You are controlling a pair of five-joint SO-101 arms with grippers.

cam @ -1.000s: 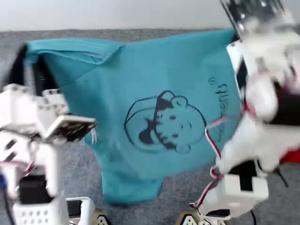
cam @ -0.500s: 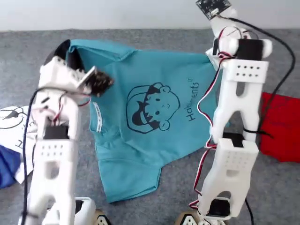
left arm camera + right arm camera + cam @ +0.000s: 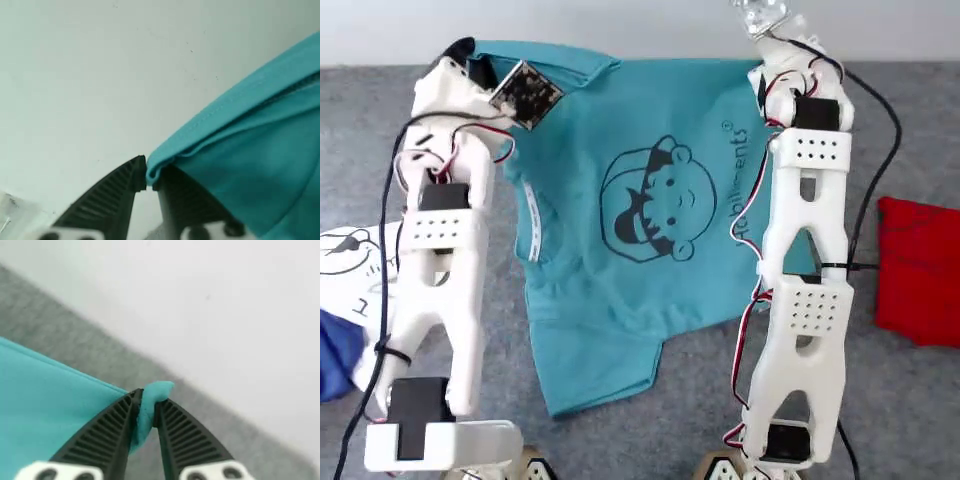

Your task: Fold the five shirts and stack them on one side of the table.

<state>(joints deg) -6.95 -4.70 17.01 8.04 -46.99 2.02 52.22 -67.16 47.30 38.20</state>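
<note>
A teal shirt with a dark cartoon print is stretched over the grey table, its upper edge held at the far side by both arms. My left gripper is shut on a fold of the teal shirt at its far left corner; in the high view the left gripper sits at the top left. My right gripper is shut on a pinched edge of the teal shirt at the far right corner, near the wall; the right arm reaches across the shirt's right side.
A red shirt lies at the table's right edge. A white printed shirt and a blue one lie at the left edge. The pale wall runs along the table's far side.
Both arms have come down, lowering the teal shirt's upper edge, and the left one has stretched out toward the far wall. The shirt now lies flatter and more spread out.
</note>
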